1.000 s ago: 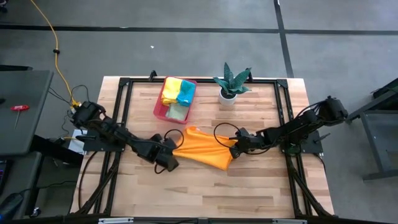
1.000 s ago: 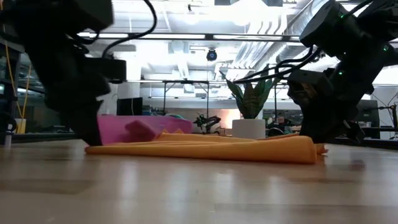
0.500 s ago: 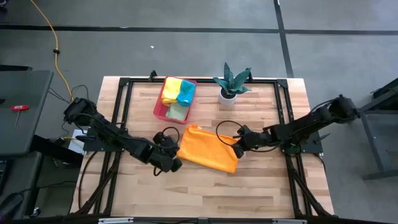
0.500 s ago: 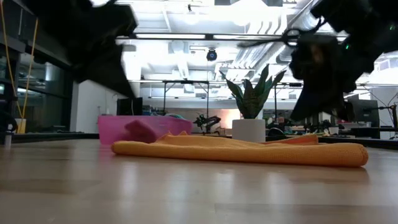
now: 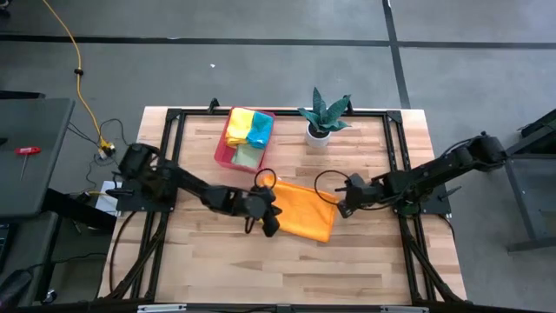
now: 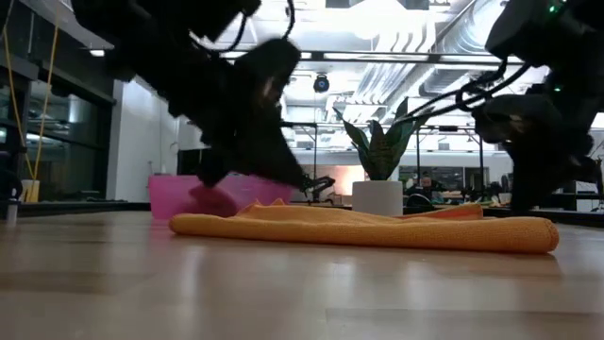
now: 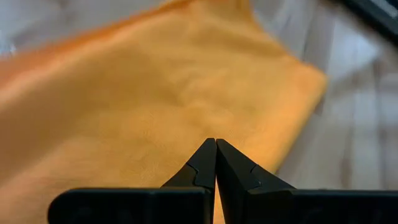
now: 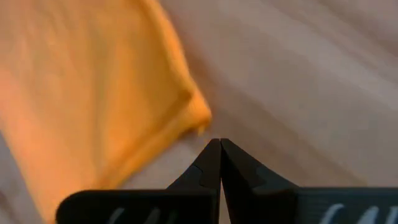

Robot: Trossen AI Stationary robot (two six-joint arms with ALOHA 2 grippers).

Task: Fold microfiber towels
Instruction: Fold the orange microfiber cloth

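Note:
An orange microfiber towel [image 5: 304, 207] lies flat on the wooden table as a folded rectangle, also seen in the low view [image 6: 377, 227]. My left gripper [image 5: 272, 228] is shut and slants down over the towel's left part [image 7: 124, 93]; in the low view it stands above the cloth. My right gripper [image 5: 341, 209] is shut and hangs over bare wood just off the towel's right corner [image 8: 198, 117]. Yellow, teal and light green towels [image 5: 248, 129] lie in a pink tray.
The pink tray [image 5: 224, 149] stands at the table's far side, left of a potted plant [image 5: 321, 117] in a white pot. Black frame rails [image 5: 174, 156] run along the table's edges. Bare wood lies on the near side of the towel.
My left gripper has swung from off the towel's left edge toward the table's right, over the towel, and has tipped up. My right gripper has drawn back toward the right edge and risen off the towel's right end. The towel has settled into a flat folded rectangle.

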